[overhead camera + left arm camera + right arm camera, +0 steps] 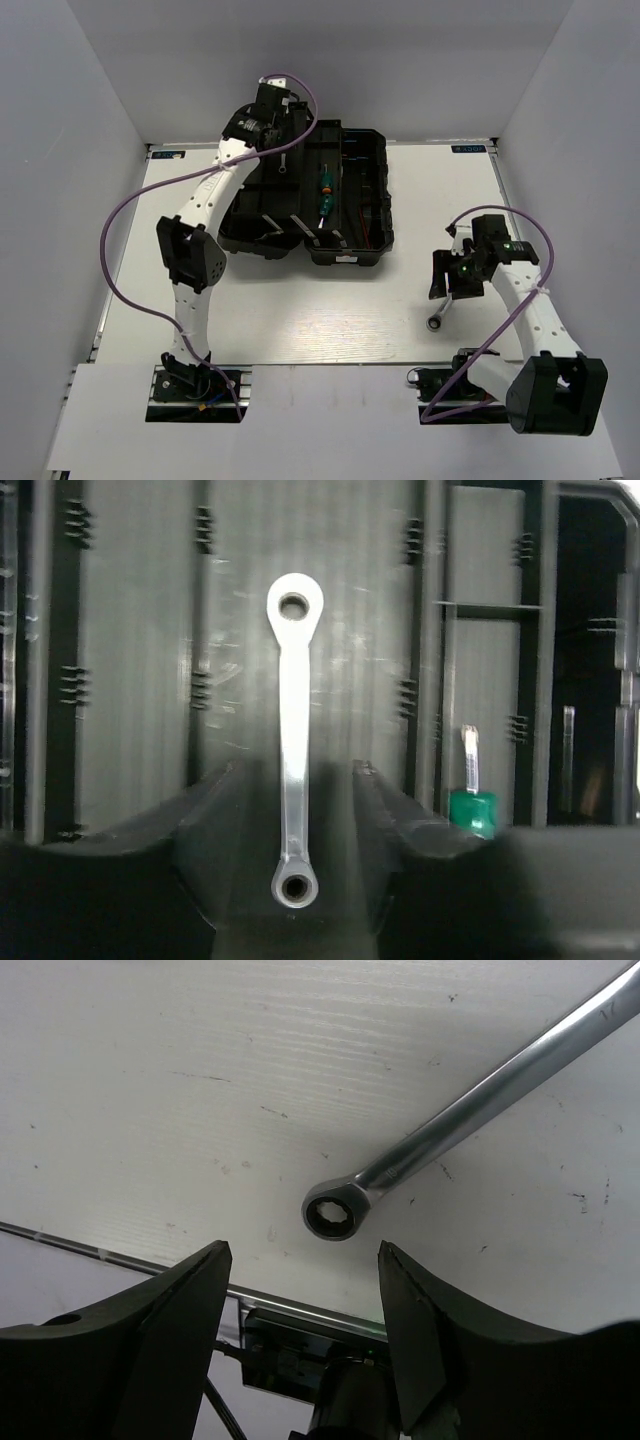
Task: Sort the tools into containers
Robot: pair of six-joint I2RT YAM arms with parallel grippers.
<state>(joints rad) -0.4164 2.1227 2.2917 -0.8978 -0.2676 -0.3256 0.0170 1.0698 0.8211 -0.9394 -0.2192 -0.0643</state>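
Our left jaws straddle the small wrench (293, 750), released; our right jaws gape just short of the large wrench (450, 1125).

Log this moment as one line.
left gripper: open over small wrench in black tray | right gripper: open near ratchet wrench on table

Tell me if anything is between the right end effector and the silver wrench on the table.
Nothing visible. The right end effector hangs open over the white table, and the silver wrench lies with its ring end just beyond the fingertips.
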